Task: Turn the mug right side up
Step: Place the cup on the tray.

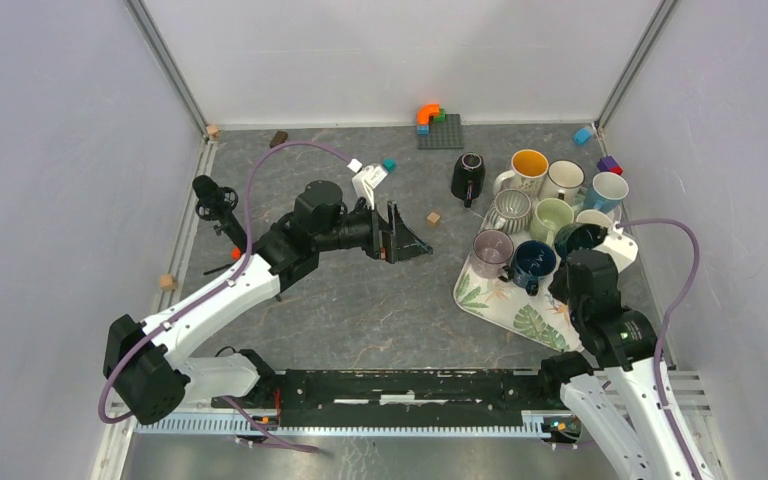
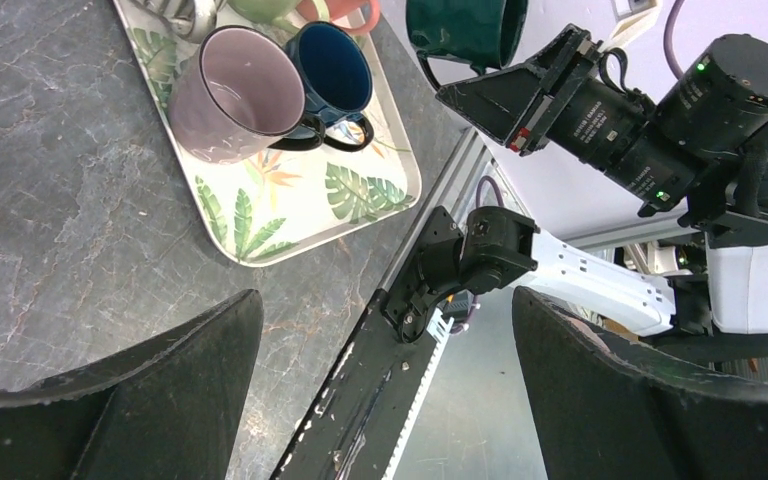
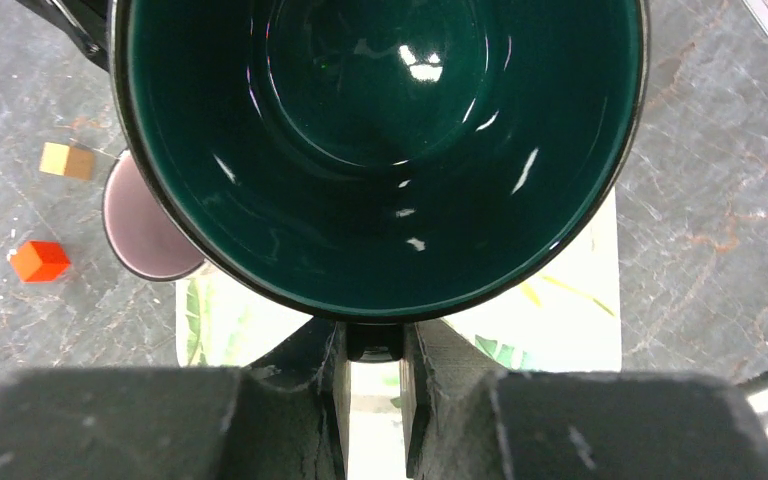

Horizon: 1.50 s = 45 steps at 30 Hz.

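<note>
Top external first: we've got the dark green mug (image 1: 578, 238) in the right pincer (image 1: 579, 256), up over the right side of the leafy tray (image 1: 520, 322), with its mouth showing to the camera above. Other mugs crowd the tray's far half, the blue mug (image 1: 534, 262) is just beside ours, and the side wall is close on the right. Bare tray shows toward the near corner, which looks to us like the safest landing spot. The left pincer (image 1: 406, 238) sits well apart over the open counter (image 1: 360, 300).

Left wrist: its own fingers (image 2: 160, 400) stand wide apart with nothing between them. Past them we see the dark green mug hanging clear above the tray, apart from the purple mug (image 2: 232, 95) and the blue mug. The counter's near edge, with the rail, runs right beside the tray.

Right wrist: we look straight into the glossy inside, and the right pincer is clamped shut on the handle (image 3: 374, 345). It's glazed ceramic, so we'd guess stiff, slick, fairly hefty and easy to chip. The handle is the only narrow hold, but the body can swing on it. So slow moves, a soft set-down, and rim away from the neighbours.
</note>
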Available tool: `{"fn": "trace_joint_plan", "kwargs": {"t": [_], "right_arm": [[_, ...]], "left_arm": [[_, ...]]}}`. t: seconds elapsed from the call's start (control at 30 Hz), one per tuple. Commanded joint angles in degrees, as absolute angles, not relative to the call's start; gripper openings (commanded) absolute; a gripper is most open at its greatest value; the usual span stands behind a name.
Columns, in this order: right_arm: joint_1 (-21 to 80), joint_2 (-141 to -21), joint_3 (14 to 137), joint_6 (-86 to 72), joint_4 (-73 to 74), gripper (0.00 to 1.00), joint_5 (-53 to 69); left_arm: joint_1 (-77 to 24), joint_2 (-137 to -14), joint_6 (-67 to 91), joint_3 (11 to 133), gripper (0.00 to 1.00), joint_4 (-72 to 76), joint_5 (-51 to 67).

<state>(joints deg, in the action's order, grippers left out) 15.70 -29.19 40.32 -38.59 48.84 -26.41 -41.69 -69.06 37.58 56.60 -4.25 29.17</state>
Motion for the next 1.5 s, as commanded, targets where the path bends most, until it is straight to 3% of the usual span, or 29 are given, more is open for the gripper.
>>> {"fn": "trace_joint_plan", "kwargs": {"t": [0.0, 0.7, 1.27, 1.47], "right_arm": [[15.8, -28.8, 40.6, -42.2, 48.4, 0.0, -30.3], [15.7, -32.6, 30.4, -51.7, 50.6, 0.0, -32.4], [7.7, -40.8, 26.1, -43.0, 42.5, 0.0, -24.0], [5.7, -43.8, 26.6, -40.2, 42.0, 0.17, -21.1]], "left_arm": [[-42.1, -67.4, 35.8, 56.4, 1.0, -2.8, 31.6], [-42.2, -67.5, 36.6, 54.1, 1.0, -2.4, 33.6], [-42.2, -68.3, 36.8, 53.1, 1.0, -2.2, 33.8], [-42.2, -68.4, 37.0, 53.1, 1.0, -2.2, 33.6]]}}
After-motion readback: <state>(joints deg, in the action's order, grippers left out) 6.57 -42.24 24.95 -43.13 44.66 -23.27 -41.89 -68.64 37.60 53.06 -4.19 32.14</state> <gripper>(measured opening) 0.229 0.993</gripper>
